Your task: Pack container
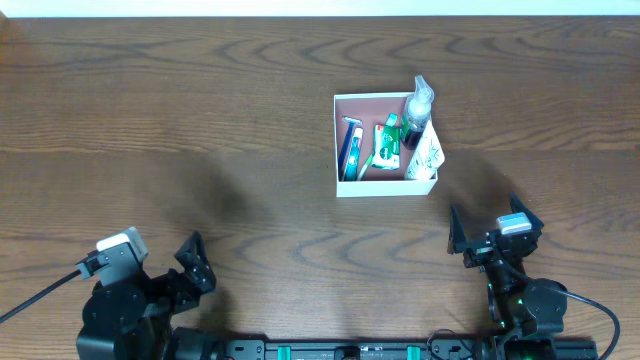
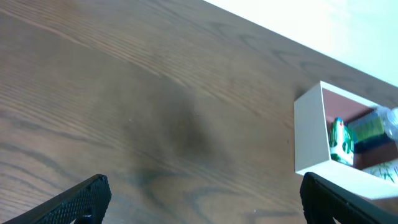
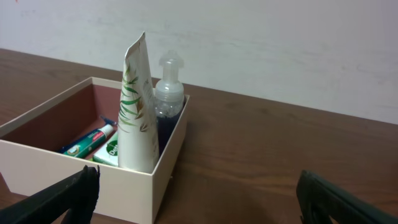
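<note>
White-walled container [image 1: 338, 150] sits on the table [image 1: 200, 120], right of centre, just ahead of the right hand [image 3: 199, 193]. Left hand [image 2: 207, 198] hangs well apart from it at the near edge. Both hands gape wide, holding nothing.

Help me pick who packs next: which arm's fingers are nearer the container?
Right. The right fingers sit close off the near right corner of the container; the left fingers lie far to its left.
</note>
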Robot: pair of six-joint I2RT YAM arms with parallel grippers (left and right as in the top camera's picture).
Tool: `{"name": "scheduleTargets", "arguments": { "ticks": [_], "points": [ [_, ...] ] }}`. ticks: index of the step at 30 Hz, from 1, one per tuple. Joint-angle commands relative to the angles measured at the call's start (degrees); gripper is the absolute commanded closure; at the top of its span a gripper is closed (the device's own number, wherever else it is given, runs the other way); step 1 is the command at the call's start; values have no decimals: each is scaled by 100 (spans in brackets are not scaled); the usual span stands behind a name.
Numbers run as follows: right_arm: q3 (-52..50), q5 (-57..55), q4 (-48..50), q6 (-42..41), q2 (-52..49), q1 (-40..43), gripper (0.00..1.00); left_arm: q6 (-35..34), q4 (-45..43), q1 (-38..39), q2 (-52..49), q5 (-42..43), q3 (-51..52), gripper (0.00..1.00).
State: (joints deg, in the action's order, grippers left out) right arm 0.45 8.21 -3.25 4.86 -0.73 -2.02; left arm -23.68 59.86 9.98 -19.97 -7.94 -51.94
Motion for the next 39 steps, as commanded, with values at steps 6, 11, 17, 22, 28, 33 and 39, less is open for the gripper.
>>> {"name": "scheduleTargets", "arguments": {
  "ticks": [6,11,17,22,28,33,39],
  "points": [
    [-13,61,-22,35,-2,-42,1,1318,-1110,-584,531,1172,1062,2],
    [-13,61,-22,35,-2,-42,1,2048,-2632,-879,1189,2260,2267,2],
    [-13,63,-22,35,-2,-42,1,2092,-3644,-918,1491,2358,3213,2],
    [-13,61,-22,35,-2,-42,1,2398,-4076,-1049,1676,2358,3845,2],
    [-13,61,-22,35,-2,-42,1,2520,-4356,-1132,1991,2358,4409,2],
    [-13,61,-22,35,-2,-42,1,2518,-4527,-1130,1987,2358,4553,2],
    [-13,61,-22,35,-2,-42,1,2798,-4623,-1130,1987,2334,4590,2]
  ]
}}
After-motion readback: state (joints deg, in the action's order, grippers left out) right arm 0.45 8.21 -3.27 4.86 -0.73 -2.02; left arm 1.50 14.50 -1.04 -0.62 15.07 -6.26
